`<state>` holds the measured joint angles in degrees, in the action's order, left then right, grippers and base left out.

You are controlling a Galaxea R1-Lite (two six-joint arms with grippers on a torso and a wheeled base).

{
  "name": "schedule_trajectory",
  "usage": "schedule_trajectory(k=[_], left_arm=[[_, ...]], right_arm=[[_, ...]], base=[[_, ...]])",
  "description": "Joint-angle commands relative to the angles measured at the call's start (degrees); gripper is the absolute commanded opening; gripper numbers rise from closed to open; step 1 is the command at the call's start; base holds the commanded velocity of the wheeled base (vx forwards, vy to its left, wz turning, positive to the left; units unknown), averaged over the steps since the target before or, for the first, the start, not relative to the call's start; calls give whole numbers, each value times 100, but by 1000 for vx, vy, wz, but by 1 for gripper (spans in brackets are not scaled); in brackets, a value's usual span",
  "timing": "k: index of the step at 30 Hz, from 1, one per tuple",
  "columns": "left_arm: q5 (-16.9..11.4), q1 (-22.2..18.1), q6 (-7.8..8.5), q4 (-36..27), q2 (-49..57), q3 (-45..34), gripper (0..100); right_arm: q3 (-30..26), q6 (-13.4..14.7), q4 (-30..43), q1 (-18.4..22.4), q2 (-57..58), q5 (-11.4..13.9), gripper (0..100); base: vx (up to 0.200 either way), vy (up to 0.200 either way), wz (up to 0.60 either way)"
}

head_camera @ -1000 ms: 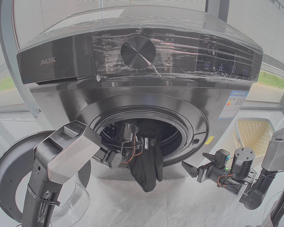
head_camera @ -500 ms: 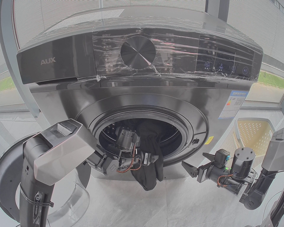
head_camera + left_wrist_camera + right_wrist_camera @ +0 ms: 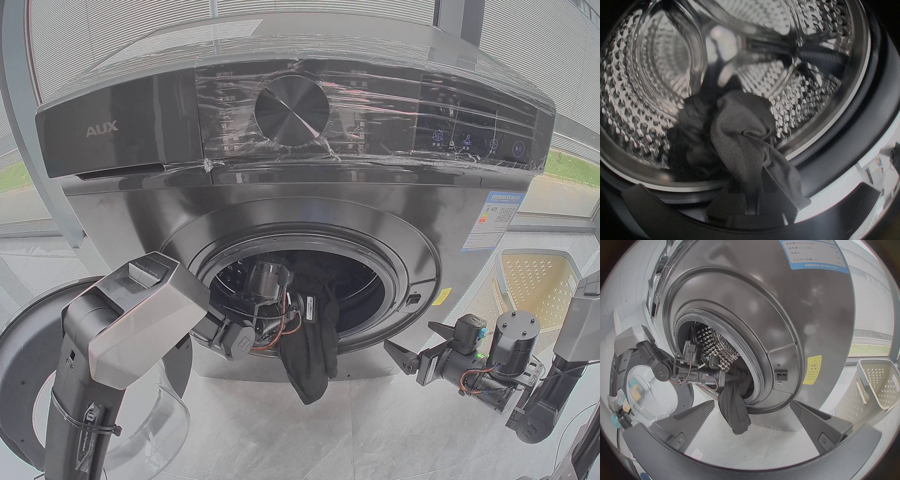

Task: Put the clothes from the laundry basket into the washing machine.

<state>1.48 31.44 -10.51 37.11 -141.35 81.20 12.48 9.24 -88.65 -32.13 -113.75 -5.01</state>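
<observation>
Grey-tiled floor (image 3: 387,431) | black cloth garment (image 3: 310,356) is clamped by left gripper (image 3: 312,306) at round port of steel-grey washing machine (image 3: 156,212), seemingly for pushing inside | right gripper (image 3: 412,340) is held spread, empty.

Garment (image 3: 310,365) over washing machine (image 3: 144,219) rim

The head camera looks forward and down over both arms onto the front of the washing machine (image 3: 156,219). The left wrist camera sits close behind the left gripper (image 3: 754,203), facing into the drum (image 3: 656,72). The right wrist camera looks past the right gripper (image 3: 752,407) from farther back. All three share the dark garment (image 3: 310,356) beside the left gripper.
</observation>
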Motion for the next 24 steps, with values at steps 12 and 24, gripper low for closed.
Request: schedule_trajectory(k=[12,24], left_arm=[[345,-200,-101,693,-244,423,100],[-438,55,-57,235,363,-702,100]], right_arm=[[0,-1,-3,-3,2,0,100],[17,8,-3,-12,-7,0,100]], base=[[0,0,0],[0,0,0]])
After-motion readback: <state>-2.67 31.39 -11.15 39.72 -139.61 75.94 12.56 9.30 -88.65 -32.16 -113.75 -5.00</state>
